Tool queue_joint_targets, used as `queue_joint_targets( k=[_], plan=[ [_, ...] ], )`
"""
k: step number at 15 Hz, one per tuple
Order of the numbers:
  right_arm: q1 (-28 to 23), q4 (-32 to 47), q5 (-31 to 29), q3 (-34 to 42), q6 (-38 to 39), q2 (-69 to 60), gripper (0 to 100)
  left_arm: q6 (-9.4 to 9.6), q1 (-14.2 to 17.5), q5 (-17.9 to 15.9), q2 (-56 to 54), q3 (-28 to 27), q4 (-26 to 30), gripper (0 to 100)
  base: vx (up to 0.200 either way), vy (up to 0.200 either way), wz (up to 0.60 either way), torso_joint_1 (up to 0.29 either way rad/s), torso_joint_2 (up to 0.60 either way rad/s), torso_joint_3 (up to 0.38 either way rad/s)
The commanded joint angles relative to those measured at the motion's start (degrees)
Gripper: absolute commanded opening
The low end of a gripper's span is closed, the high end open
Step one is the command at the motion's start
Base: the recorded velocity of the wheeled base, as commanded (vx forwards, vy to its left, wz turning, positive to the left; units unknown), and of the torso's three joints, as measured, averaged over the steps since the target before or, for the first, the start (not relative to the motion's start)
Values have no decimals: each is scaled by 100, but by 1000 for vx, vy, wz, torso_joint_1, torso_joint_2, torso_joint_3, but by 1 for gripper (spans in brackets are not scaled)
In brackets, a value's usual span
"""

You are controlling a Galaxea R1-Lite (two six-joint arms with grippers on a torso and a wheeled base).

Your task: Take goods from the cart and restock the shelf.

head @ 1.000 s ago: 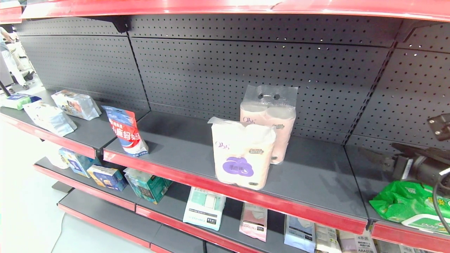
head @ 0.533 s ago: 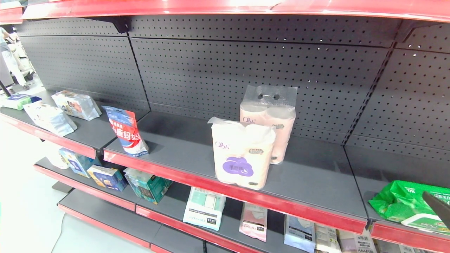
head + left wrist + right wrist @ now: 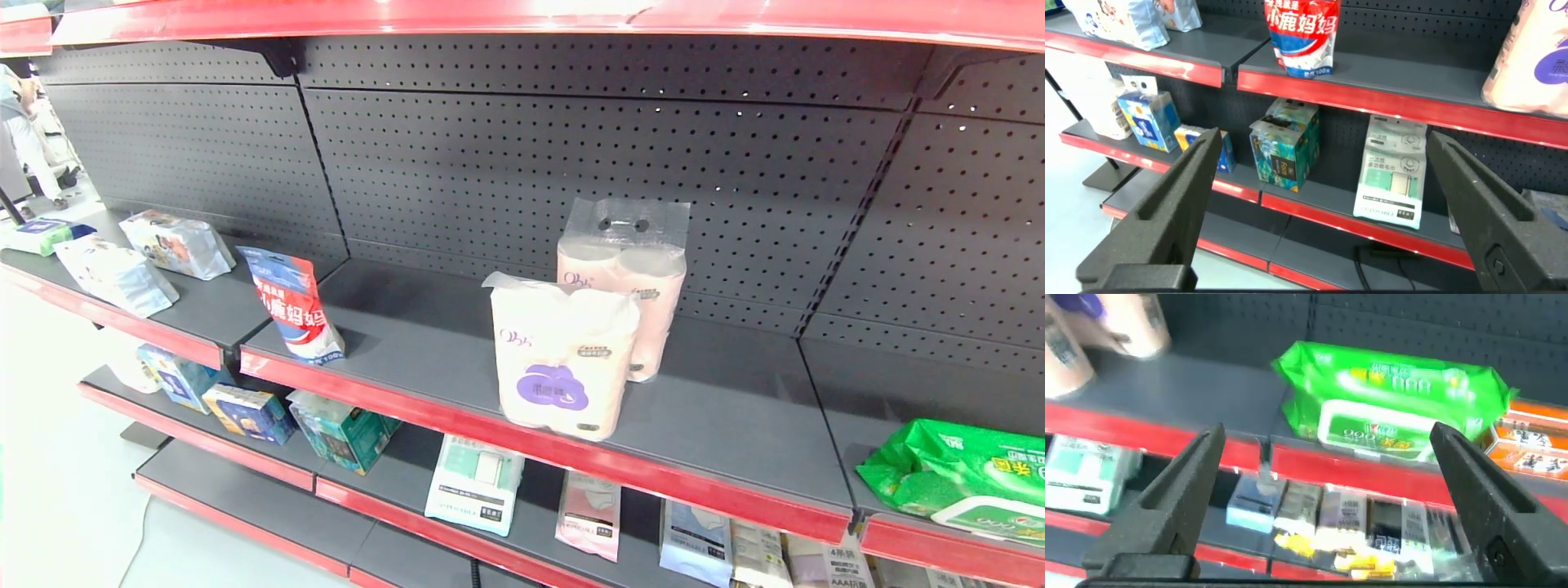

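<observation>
A green wipes pack [image 3: 955, 474] lies at the front of the dark shelf [image 3: 735, 408] on the right; the right wrist view has the pack [image 3: 1396, 404] just ahead of my right gripper [image 3: 1323, 506], which is open, empty and level with the red shelf edge. Two toilet-roll packs stand mid-shelf, one in front [image 3: 563, 359] and one behind [image 3: 633, 278]. A red and blue pouch [image 3: 294, 306] stands to their left. My left gripper [image 3: 1323, 204] is open and empty, low before the lower shelves, with the pouch [image 3: 1300, 37] above it.
Lower shelves hold a teal box [image 3: 1284, 144], a white pack [image 3: 1392, 171], blue boxes [image 3: 1147, 118] and flat packets [image 3: 588, 514]. Plastic bags [image 3: 118, 273] lie on the left shelf bay. Bare shelf spans between the pouch and rolls, and right of the rolls.
My right arm has pulled back down and to the right, out of the head view, leaving the green pack on the shelf. The goods have not moved.
</observation>
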Motion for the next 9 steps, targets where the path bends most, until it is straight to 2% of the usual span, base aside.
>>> queue_joint_targets(
  k=[1,2,3,6,8,9],
  plan=[
    [7,-6,391,59,-57,-153,100,-1,0,1,5,0,-3,100,0,0,0,0,0,0],
    [7,91,778,24,-22,-118,100,-1,0,1,5,0,-3,100,0,0,0,0,0,0],
    [42,153,884,-11,-22,-101,100,-1,0,1,5,0,-3,100,0,0,0,0,0,0],
    [218,188,901,-20,22,-74,100,-1,0,1,5,0,-3,100,0,0,0,0,0,0],
    [262,82,787,33,-30,-145,100,-1,0,1,5,0,-3,100,0,0,0,0,0,0],
    [253,-23,163,68,66,-145,100,-1,0,1,5,0,-3,100,0,0,0,0,0,0]
  ],
)
